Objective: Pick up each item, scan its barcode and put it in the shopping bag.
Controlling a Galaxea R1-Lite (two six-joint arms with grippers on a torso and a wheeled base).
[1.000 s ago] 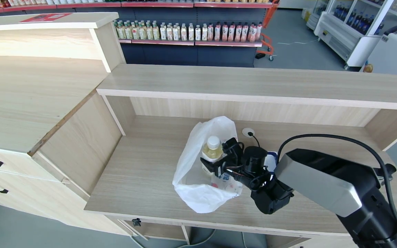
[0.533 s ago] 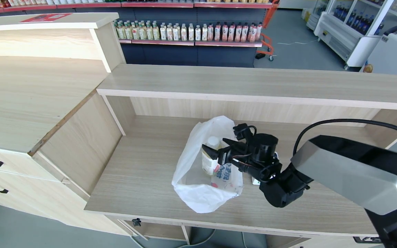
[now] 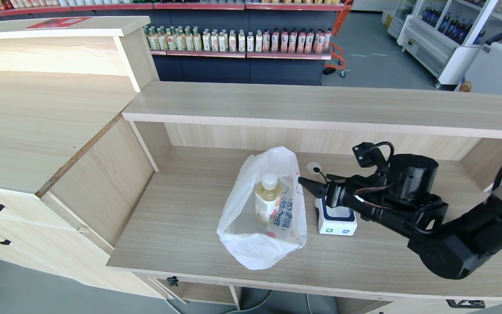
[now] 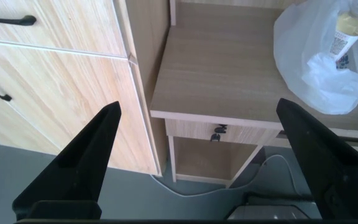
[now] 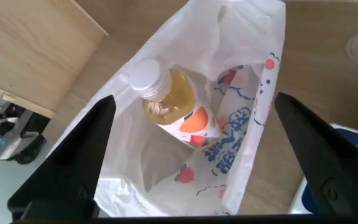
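Note:
A white plastic shopping bag [image 3: 251, 235] lies open on the lower counter, and a bottle of yellow drink with a white cap [image 3: 268, 198] stands inside it. My right gripper [image 3: 310, 185] hovers just right of the bag's mouth, above the scanner [image 3: 337, 220], open and empty. The right wrist view looks down past that gripper [image 5: 191, 162] onto the bottle [image 5: 173, 106] and the bag [image 5: 253, 56]. My left gripper [image 4: 197, 162] hangs open and empty beside the counter's front left corner, with the bag [image 4: 316, 62] off to one side.
The lower counter [image 3: 181, 218] is boxed in by a back wall, a left side panel and a raised shelf [image 3: 320, 104]. A cable grommet [image 3: 314, 167] sits behind the scanner. Drawers with black handles [image 4: 5, 20] stand at the left.
My right gripper has let go of the bottle inside the bag and drawn back up and to the right, uncovering the scanner. The bottle stays standing in the bag.

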